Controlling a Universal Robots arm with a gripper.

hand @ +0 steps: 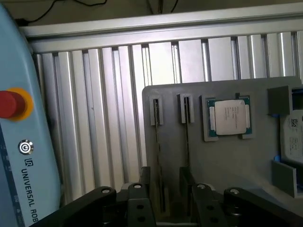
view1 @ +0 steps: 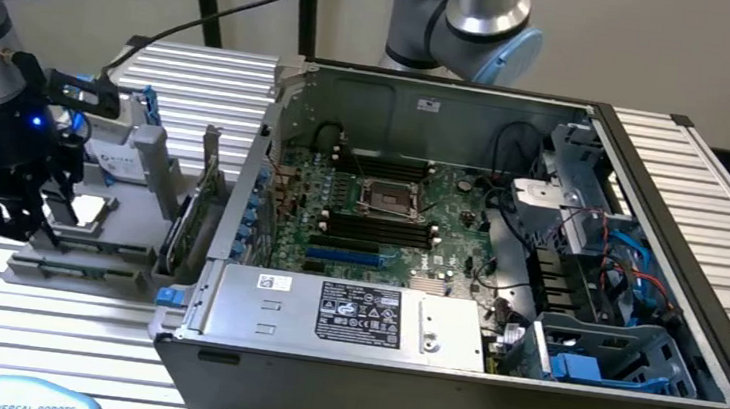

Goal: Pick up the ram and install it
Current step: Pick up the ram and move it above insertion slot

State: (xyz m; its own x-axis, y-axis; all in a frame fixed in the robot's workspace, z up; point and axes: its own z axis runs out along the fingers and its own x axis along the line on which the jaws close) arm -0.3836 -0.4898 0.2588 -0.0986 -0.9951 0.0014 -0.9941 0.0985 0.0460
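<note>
Two thin ram sticks stand on edge in narrow holders on the grey parts tray (hand: 222, 170). One ram stick (hand: 157, 146) runs down between my black fingers (hand: 145, 182), while the other stick (hand: 186, 137) lines up with the other finger. My gripper (hand: 164, 194) is open, straddling the first stick with a gap on both sides and nothing held. In the exterior view my gripper (view1: 9, 216) hangs over the same tray (view1: 110, 275), at the exterior view's left of the open computer case (view1: 456, 374). The motherboard (view1: 378, 211) inside shows long black slots (view1: 370, 227).
A processor chip (hand: 229, 118) lies in a tray pocket beside the sticks. An expansion card (view1: 205, 199) stands upright between tray and case. A light-blue teach pendant (hand: 19, 142) with a red button (hand: 10, 103) lies close by. Ribbed aluminium table (hand: 94, 118) surrounds everything.
</note>
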